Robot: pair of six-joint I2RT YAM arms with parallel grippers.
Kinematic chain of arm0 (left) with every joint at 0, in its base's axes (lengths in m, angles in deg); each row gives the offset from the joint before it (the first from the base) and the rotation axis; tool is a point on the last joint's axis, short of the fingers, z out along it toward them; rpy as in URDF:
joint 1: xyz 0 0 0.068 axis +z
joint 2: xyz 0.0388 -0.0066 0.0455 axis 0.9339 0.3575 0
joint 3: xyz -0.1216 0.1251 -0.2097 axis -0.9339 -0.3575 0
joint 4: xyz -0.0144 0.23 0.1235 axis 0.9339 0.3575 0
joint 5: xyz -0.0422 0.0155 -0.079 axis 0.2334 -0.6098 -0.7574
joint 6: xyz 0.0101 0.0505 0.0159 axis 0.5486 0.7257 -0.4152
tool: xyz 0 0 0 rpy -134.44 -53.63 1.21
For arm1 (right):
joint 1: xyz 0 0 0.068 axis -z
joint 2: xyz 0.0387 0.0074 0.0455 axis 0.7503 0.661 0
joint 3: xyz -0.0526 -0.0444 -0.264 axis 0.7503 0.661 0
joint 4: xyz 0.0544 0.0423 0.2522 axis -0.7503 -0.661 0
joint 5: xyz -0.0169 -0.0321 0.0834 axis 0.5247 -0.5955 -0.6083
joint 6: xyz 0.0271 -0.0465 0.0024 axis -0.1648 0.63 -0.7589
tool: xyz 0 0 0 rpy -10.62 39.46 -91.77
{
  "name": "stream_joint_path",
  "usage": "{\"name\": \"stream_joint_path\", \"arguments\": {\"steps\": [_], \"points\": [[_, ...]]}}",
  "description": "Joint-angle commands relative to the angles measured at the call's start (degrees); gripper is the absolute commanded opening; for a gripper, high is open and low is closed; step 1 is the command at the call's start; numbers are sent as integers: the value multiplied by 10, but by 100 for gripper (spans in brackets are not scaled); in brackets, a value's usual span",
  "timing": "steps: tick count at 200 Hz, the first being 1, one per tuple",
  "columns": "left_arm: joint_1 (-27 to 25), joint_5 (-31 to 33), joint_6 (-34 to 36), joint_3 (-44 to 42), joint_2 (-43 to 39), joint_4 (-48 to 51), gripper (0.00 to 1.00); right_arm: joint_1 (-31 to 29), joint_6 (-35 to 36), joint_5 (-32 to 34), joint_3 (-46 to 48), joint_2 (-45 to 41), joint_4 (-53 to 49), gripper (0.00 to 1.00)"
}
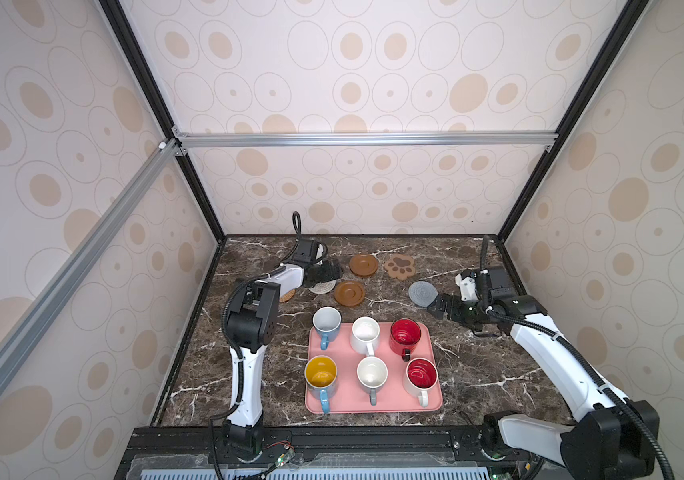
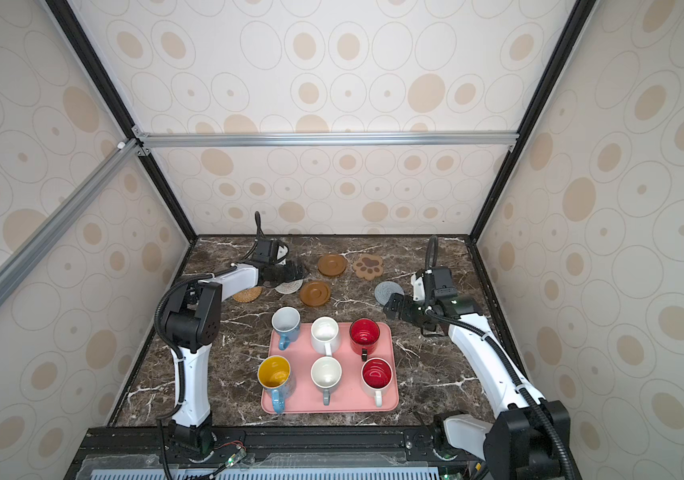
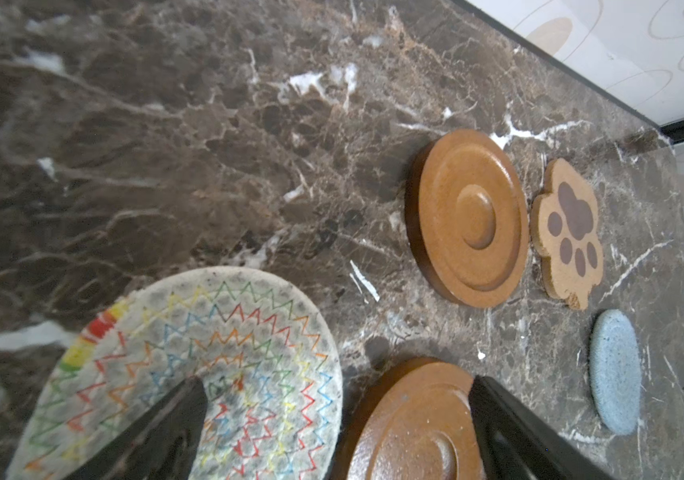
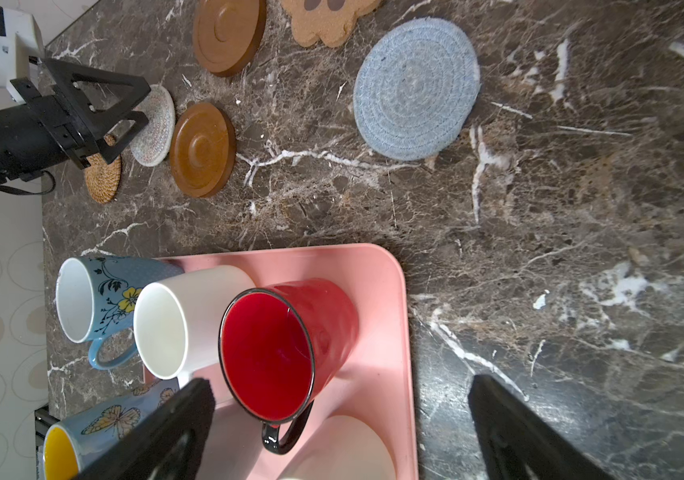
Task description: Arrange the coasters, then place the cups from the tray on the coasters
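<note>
Presently, left gripper: jaws held apart, poised just above the cream woven coaster.
right gripper: jaws held apart, nothing gripped, just beside the grey-blue woven coaster.
other coasters: rattan round, two ridged discs and paw-shaped cork one, laid on the marble table beyond the pink tray.
mugs: six stood upright on that tray.

Upright on the pink tray, in two rows: light blue mug, white mug, red mug; nearer, yellow-lined blue mug, grey mug, red-lined white mug. Flat beyond the tray: rattan coaster, cream woven coaster, near ridged disc, far ridged disc, paw coaster, grey-blue coaster.
</note>
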Motion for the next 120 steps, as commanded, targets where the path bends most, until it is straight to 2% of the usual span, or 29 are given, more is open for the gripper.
{"name": "stream_joint_path", "arguments": {"steps": [1, 63, 120], "points": [[3, 22, 17, -25, -13, 38, 100, -5, -3, 5, 0, 2, -10, 100], [6, 31, 9, -73, -39, 27, 100, -7, -6, 2, 1, 5, -8, 100], [11, 37, 17, -81, -51, 36, 100, -6, -2, 8, 0, -2, -13, 100]]}}
